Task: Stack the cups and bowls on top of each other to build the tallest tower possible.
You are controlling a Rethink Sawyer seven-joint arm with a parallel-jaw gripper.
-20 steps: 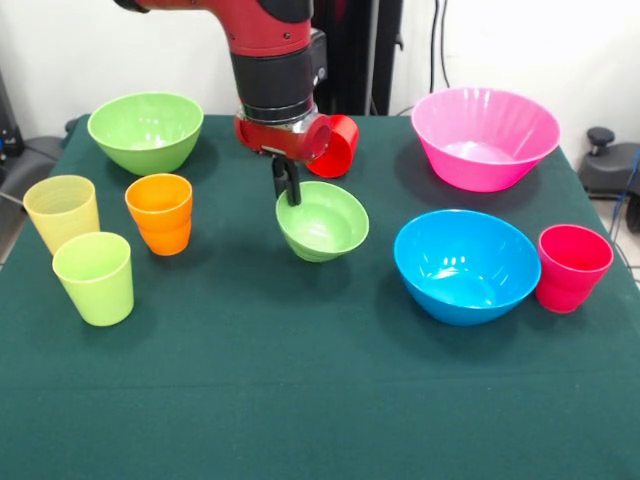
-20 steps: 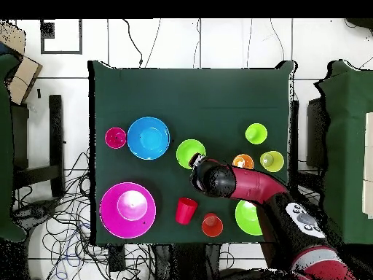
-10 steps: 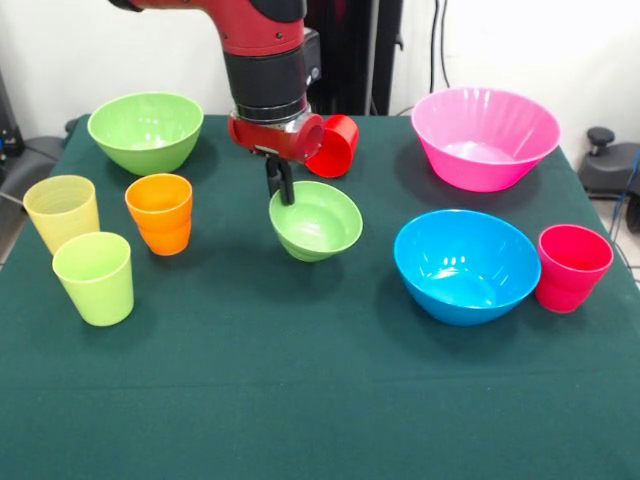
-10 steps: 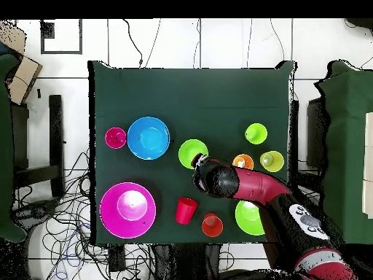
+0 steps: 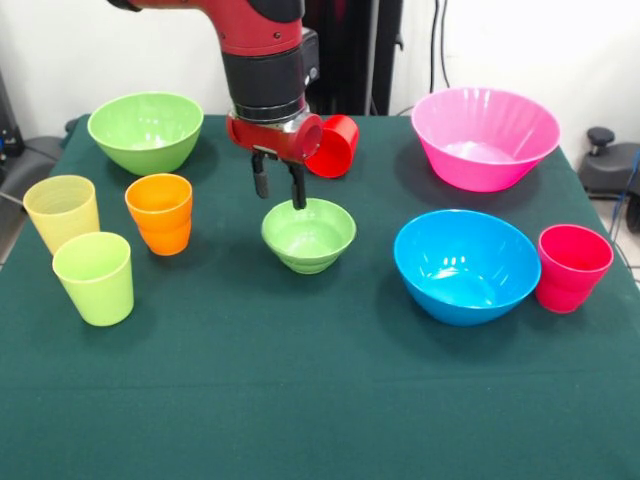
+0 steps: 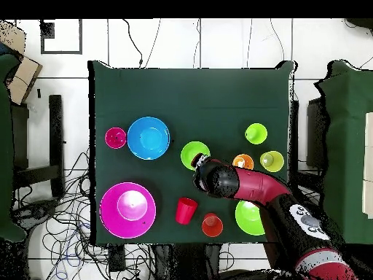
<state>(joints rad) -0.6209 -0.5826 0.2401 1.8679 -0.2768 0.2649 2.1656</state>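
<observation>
The small light green bowl [image 5: 308,235] [image 6: 193,154] sits level on the green cloth near the table's middle. My gripper [image 5: 278,190] hangs open just above its far rim, one fingertip [image 5: 298,200] close to the rim and the other outside the bowl. A red cup [image 5: 338,145] lies on its side behind the gripper. The blue bowl [image 5: 466,265] and pink bowl [image 5: 484,137] stand to the right, with a pinkish-red cup [image 5: 571,268] beside the blue one. On the left are the large green bowl [image 5: 145,130], an orange cup [image 5: 160,213], a pale yellow cup [image 5: 62,212] and a lime cup [image 5: 94,278].
From overhead, a second orange cup [image 6: 212,225] stands near the table edge by the robot's base, between the lying red cup [image 6: 185,210] and the large green bowl [image 6: 249,217]. The arm [image 6: 248,186] covers part of that side. Cables lie on the floor around the table.
The small green bowl, held tilted by its rim, shifted a little to the left in the front view and now rests flat. The gripper has opened and let go of it.
</observation>
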